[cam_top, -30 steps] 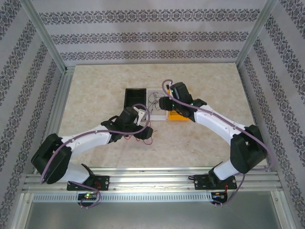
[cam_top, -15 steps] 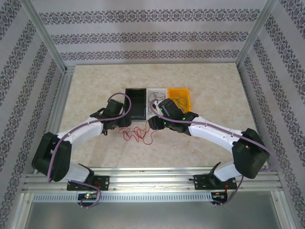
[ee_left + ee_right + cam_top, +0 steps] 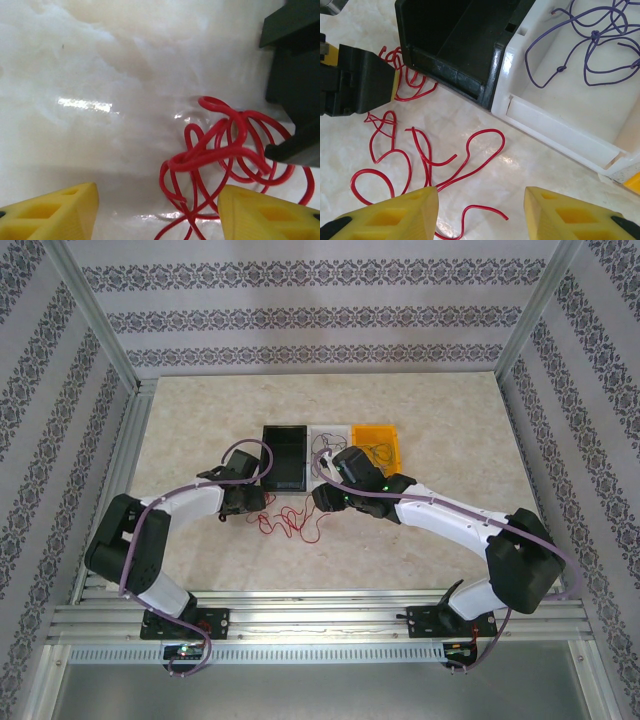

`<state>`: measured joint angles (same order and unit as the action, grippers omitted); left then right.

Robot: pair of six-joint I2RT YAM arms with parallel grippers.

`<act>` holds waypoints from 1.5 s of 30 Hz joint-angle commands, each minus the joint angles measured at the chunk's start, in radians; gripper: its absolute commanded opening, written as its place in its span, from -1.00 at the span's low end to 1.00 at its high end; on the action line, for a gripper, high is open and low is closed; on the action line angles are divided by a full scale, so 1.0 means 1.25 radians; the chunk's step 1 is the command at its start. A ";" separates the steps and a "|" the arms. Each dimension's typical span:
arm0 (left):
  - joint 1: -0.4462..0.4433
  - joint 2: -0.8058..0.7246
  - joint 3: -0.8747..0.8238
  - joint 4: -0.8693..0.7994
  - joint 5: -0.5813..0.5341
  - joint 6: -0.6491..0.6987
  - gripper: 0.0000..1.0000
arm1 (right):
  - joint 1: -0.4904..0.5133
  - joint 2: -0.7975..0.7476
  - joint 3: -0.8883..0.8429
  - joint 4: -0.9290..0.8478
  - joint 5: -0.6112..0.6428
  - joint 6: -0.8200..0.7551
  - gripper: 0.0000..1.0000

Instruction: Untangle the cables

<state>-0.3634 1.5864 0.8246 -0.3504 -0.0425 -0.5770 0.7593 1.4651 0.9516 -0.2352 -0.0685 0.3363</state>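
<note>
Marbled table (image 3: 200,420) carries the black bin (image 3: 455,40), my landmark, with the white bin (image 3: 560,115) touching its right side. My left gripper (image 3: 157,202) hangs by the black bin's front left corner and my right gripper (image 3: 480,207) in front of the white bin, fingers spread, holding nothing. The red cable (image 3: 420,155) sprawls there between them. A purple cable (image 3: 590,40) lies in the white bin. Pinching the knotted red clump whole would, I judge, cinch it tighter or drag it along.

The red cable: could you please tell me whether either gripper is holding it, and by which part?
Nothing is held. The left gripper and the right gripper are both open, and the red cable lies loose on the table.
</note>
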 commanded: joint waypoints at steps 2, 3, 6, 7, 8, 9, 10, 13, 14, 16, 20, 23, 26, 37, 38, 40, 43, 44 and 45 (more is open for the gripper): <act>0.020 0.031 0.033 0.052 -0.010 0.017 0.08 | -0.001 0.003 0.009 -0.010 0.017 -0.015 -0.01; 0.021 0.035 0.037 0.059 -0.006 0.023 -0.08 | -0.001 0.003 0.009 -0.011 0.017 -0.016 -0.02; 0.024 0.034 0.051 0.055 -0.009 0.034 -0.64 | -0.001 0.005 0.011 -0.012 0.017 -0.017 -0.02; 0.024 0.025 0.053 0.050 -0.017 0.039 -0.81 | -0.001 0.004 0.012 -0.011 0.017 -0.018 -0.02; 0.024 0.010 0.059 0.037 -0.033 0.040 -0.95 | -0.001 0.004 0.013 -0.011 0.018 -0.016 -0.02; 0.024 -0.006 0.062 0.025 -0.050 0.042 -1.00 | -0.001 0.005 0.014 -0.011 0.018 -0.016 -0.02; 0.024 -0.028 0.065 0.011 -0.068 0.046 -1.00 | 0.000 0.005 0.016 -0.011 0.017 -0.016 -0.02; 0.024 -0.107 0.075 -0.032 -0.118 0.070 -1.00 | 0.000 0.007 0.018 -0.009 0.020 -0.015 -0.03; 0.024 -0.135 0.080 -0.052 -0.140 0.076 -1.00 | -0.001 0.006 0.017 -0.008 0.023 -0.015 -0.03; 0.025 -0.187 0.091 -0.081 -0.174 0.093 -1.00 | -0.001 0.005 0.017 -0.004 0.030 -0.014 -0.03; 0.025 -0.266 0.112 -0.095 -0.187 0.126 -1.00 | -0.001 0.005 0.017 0.001 0.040 -0.010 -0.03; 0.025 -0.275 0.135 -0.060 -0.115 0.140 -1.00 | -0.003 0.005 0.016 0.005 0.045 -0.007 -0.03; 0.024 -0.242 0.165 -0.002 0.028 0.144 -1.00 | -0.011 0.000 0.014 0.005 0.040 -0.004 -0.03; 0.024 -0.177 0.144 0.120 0.385 0.137 -1.00 | -0.036 -0.053 0.017 0.027 -0.045 -0.008 -0.02; 0.022 -0.183 0.130 0.127 0.412 0.141 -1.00 | -0.041 -0.057 0.019 0.033 -0.058 -0.005 -0.02; 0.020 -0.192 0.106 0.127 0.444 0.149 -1.00 | -0.046 -0.056 0.030 0.043 -0.084 -0.005 -0.02; 0.013 -0.205 0.072 0.127 0.480 0.159 -1.00 | -0.049 -0.044 0.057 0.045 -0.114 -0.012 -0.01; 0.009 -0.210 0.062 0.131 0.490 0.161 -1.00 | -0.049 -0.041 0.068 0.047 -0.123 -0.014 -0.01; 0.005 -0.214 0.054 0.134 0.491 0.162 -1.00 | -0.048 -0.036 0.076 0.048 -0.126 -0.016 -0.01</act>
<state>-0.3473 1.3556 0.9176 -0.2249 0.4870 -0.4084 0.7002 1.4147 0.9951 -0.2115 -0.1642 0.3302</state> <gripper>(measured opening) 0.063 0.493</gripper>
